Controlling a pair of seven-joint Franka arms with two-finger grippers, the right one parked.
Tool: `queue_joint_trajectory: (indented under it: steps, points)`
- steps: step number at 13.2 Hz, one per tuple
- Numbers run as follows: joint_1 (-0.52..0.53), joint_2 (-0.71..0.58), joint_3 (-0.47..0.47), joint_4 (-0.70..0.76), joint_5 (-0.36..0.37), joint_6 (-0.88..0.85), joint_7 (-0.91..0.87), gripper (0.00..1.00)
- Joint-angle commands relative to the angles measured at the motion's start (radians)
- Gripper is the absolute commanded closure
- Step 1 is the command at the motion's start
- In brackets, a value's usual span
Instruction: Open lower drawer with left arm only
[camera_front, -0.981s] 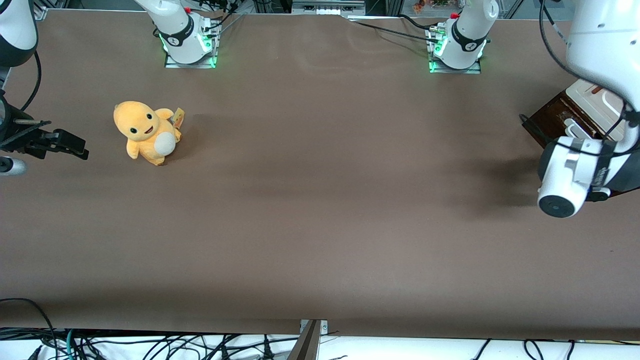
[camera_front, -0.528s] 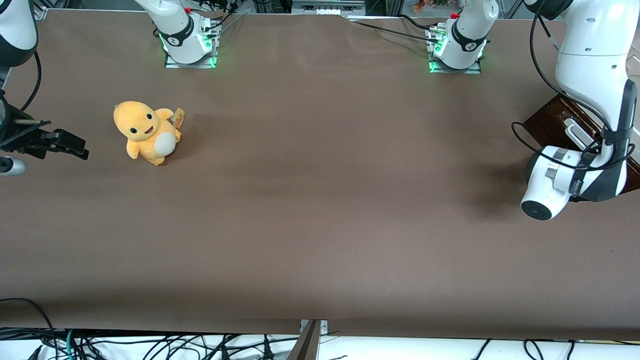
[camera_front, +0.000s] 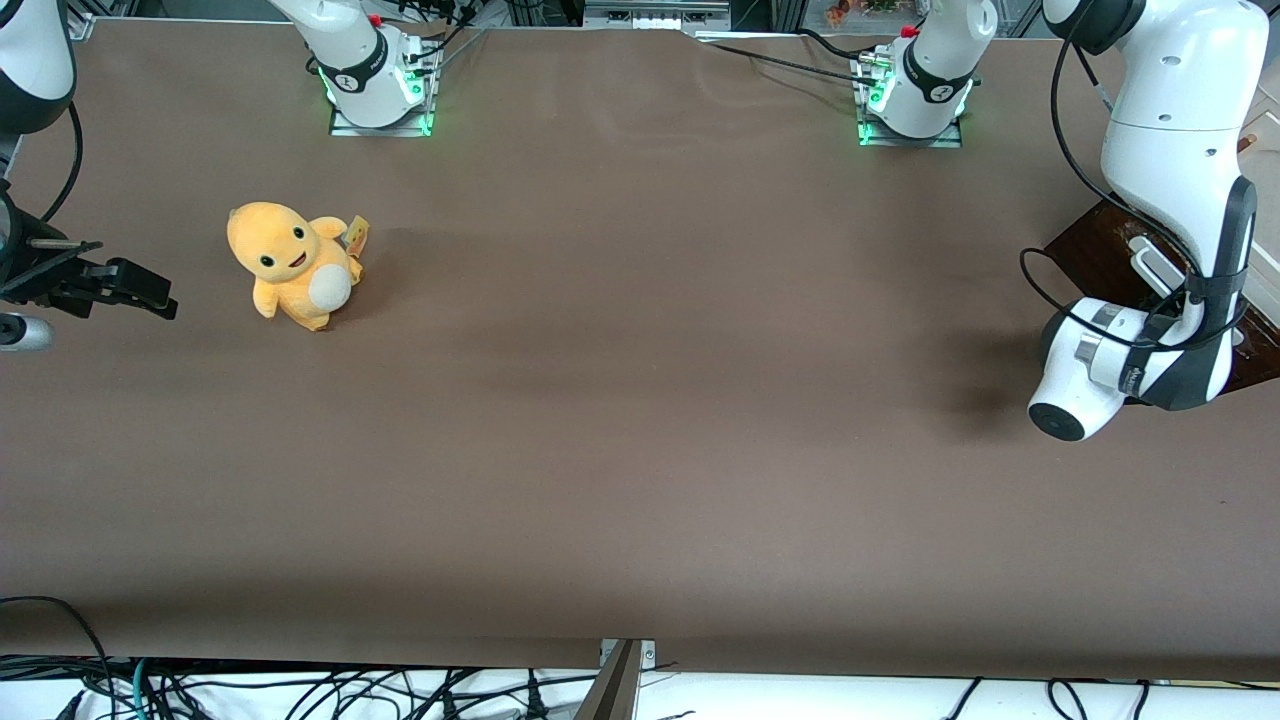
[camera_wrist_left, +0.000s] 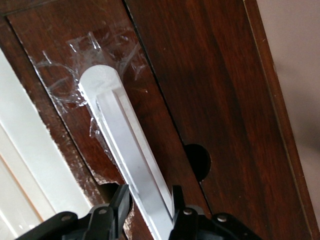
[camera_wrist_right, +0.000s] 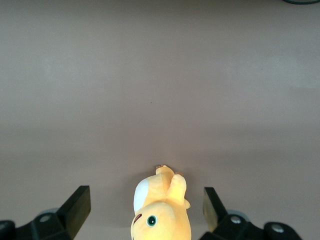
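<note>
Left arm (camera_front: 1175, 150): it is reaching down over the working arm's end of the table (camera_front: 640, 420), its white segments and black cable covering much of the cabinet from the front camera.
Gripper (camera_wrist_left: 150, 212): it is sitting at the white bar handle (camera_wrist_left: 127, 150), one black finger (camera_wrist_left: 120, 202) on each side of the bar and still closing around it, so it is not yet gripping the handle.
Lower drawer (camera_wrist_left: 210, 100): its dark brown wood front is filling the wrist view, with the handle running along it and clear tape crinkling around the handle's rounded end; in the front view only a dark brown corner (camera_front: 1095, 250) is showing at the working arm's end of the table.
How far out the drawer is standing: cannot tell.
Plush toy (camera_front: 290, 265): a yellow-orange figure with a white belly is lying toward the parked arm's end of the table, well apart from the drawer.
</note>
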Motion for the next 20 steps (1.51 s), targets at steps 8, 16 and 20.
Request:
queue_joint_trajectory:
  steps: [8,16,20]
  points:
    - [-0.050,0.064,-0.003,0.081,0.043,-0.048,-0.021,0.85]
    - [-0.107,0.098,-0.005,0.127,0.011,-0.085,-0.021,0.85]
    - [-0.129,0.124,-0.005,0.179,-0.011,-0.119,-0.018,0.85]
